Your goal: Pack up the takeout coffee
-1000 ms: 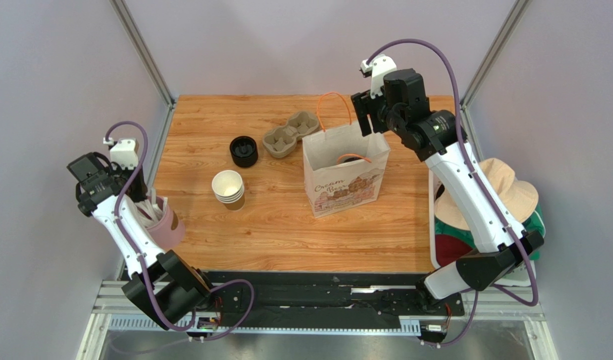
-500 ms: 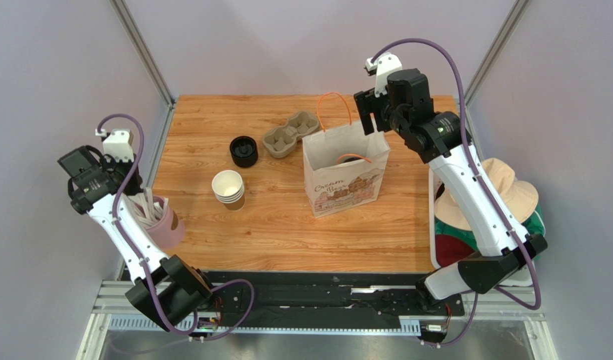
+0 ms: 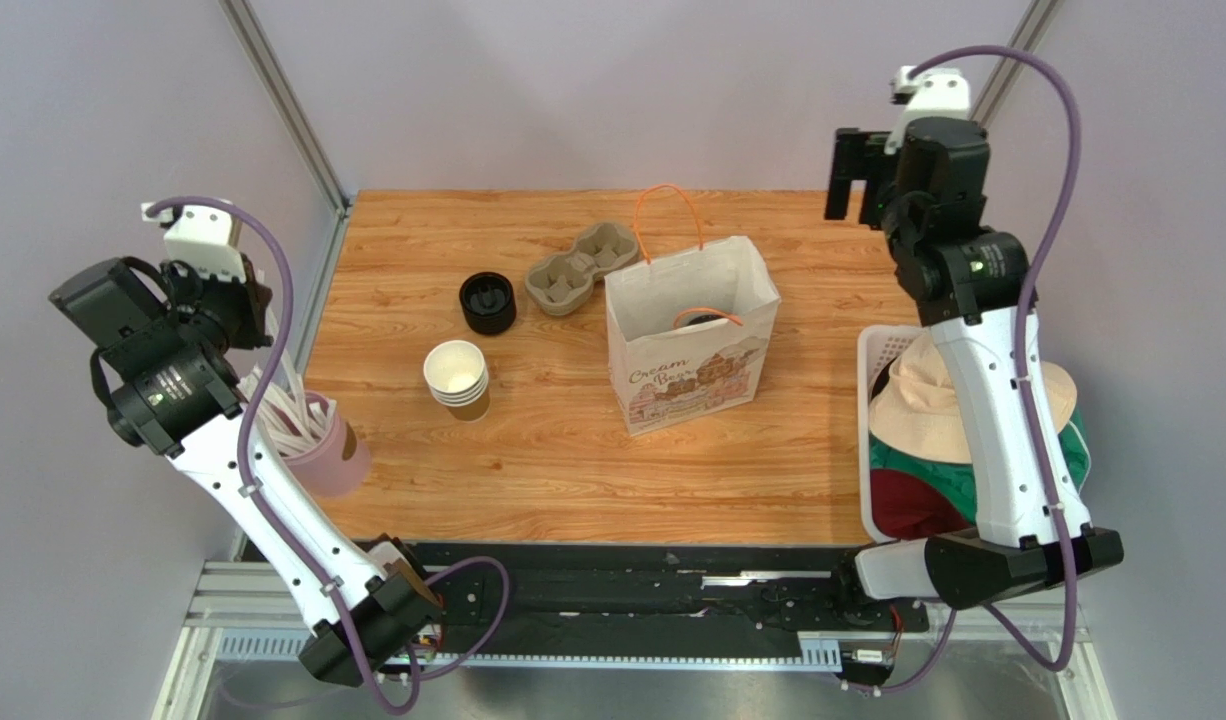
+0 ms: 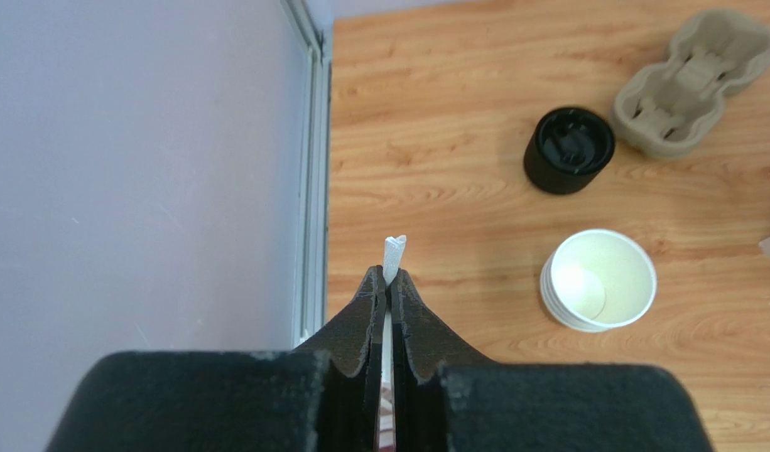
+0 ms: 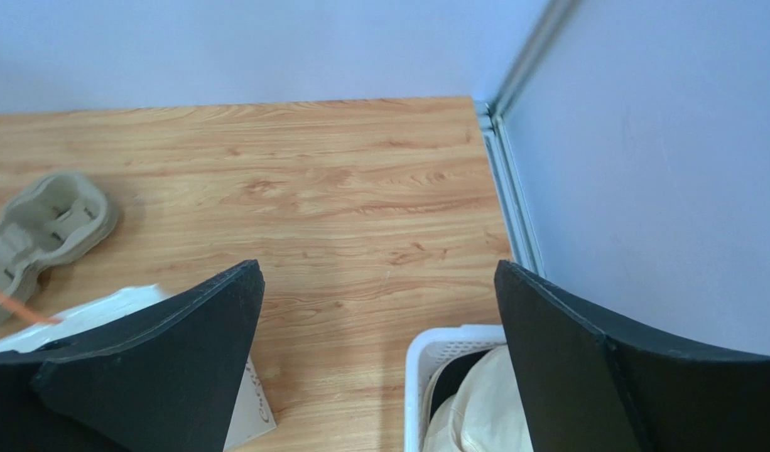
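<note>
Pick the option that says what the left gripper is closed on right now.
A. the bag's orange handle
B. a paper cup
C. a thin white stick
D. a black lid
C: in the left wrist view the left gripper is shut on a thin white stick, while the stack of black lids and the stack of paper cups stand apart from it on the table.

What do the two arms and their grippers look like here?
Both the left arm and the right arm have white links between black joint housings, with a purple cable looping along each. A small white block sits at each wrist. The left gripper and the right gripper have matte black, wedge-shaped fingers.
</note>
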